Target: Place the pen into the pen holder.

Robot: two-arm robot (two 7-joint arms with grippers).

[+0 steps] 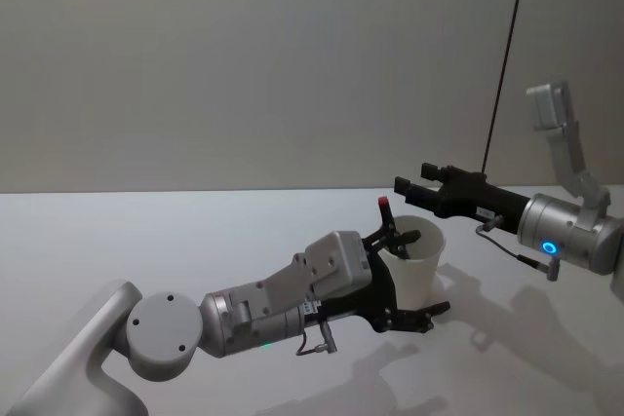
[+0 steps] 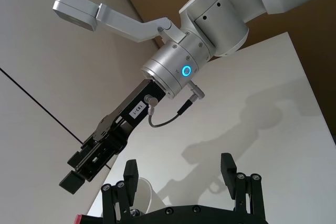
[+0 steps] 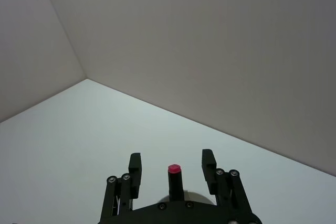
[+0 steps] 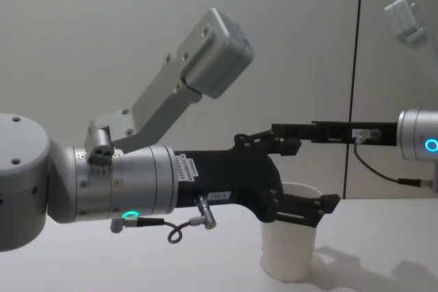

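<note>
Pen holder (image 1: 409, 287) stood upright on the white bench (image 1: 146, 241), near the middle, rim up.

Left arm reached in low from the left. Left hand (image 1: 429, 272) was at the holder with its fingers spread wide, one over the far side of the rim and one beside the near wall, so the cup sat between them. Could not tell whether either finger touched it. From the chest, the same hand (image 4: 316, 174) bracketed the upper part of the holder (image 4: 289, 251).

Pen (image 1: 384, 207) stood roughly upright at the holder's left rim, dark barrel, red end up and above the rim. Its lower part was hidden behind the left hand's upper finger, so could not tell whether it was inside the cup or just beside it.

Right arm came in level from the right, well above the bench. Right hand (image 1: 411, 178) hung above and just right of the holder, pointing left, fingers apart and gripping nothing. In the right wrist view the pen (image 3: 174, 178) showed in the gap of that hand (image 3: 171, 156), clear of both fingers.
</note>
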